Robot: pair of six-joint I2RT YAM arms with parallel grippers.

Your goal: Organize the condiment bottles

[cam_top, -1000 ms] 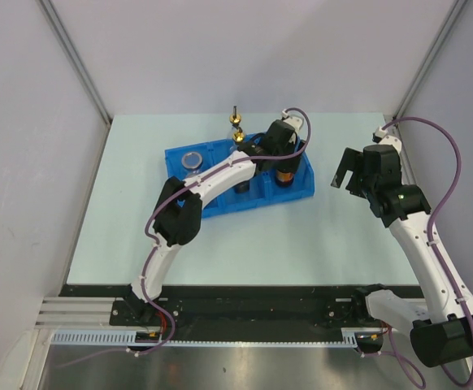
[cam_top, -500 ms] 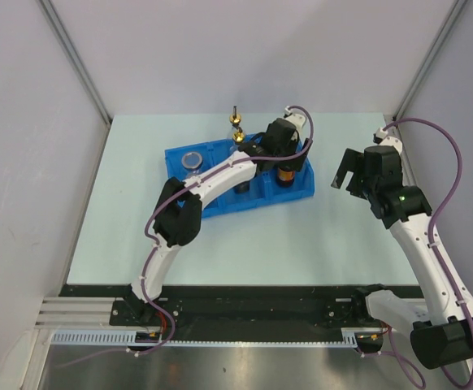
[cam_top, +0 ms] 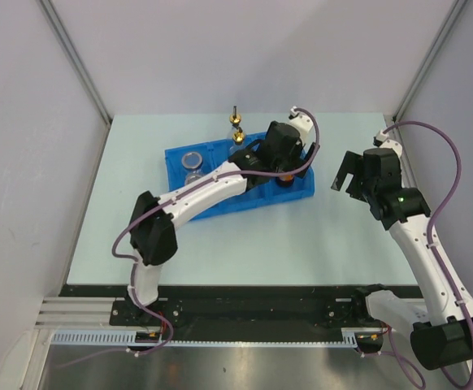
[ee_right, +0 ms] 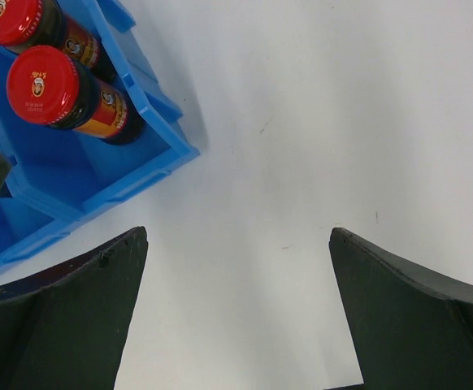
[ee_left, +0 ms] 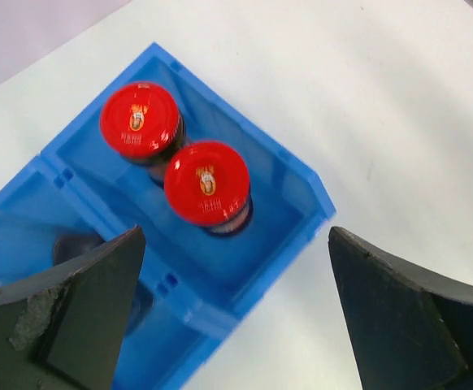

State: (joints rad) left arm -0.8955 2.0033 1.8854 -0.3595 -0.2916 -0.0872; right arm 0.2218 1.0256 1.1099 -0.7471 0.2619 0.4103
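Observation:
Two red-lidded dark jars [ee_left: 206, 182] [ee_left: 140, 119] stand side by side in the end compartment of the blue tray [ee_left: 293, 166]. My left gripper [ee_left: 235, 234] hovers above them, open, with nothing between its fingers. From above, the left gripper [cam_top: 288, 162] covers that right compartment. Two tall clear bottles with gold spouts [cam_top: 238, 138] [cam_top: 234, 119] stand at the tray's far side. A short clear jar [cam_top: 192, 160] sits in the left compartment. My right gripper [cam_top: 344, 171] is open and empty over bare table right of the tray; its view catches the red-lidded jars [ee_right: 41, 85].
The blue tray [cam_top: 180, 154] lies at an angle on the pale table [cam_top: 245, 244], toward the back. Grey walls close in the table on three sides. The left arm stretches across the tray's middle compartment and hides it.
My left gripper has opened off the red-lidded jar and lifted above it, and the left arm's elbow has swung down and to the left. The right arm has not moved.

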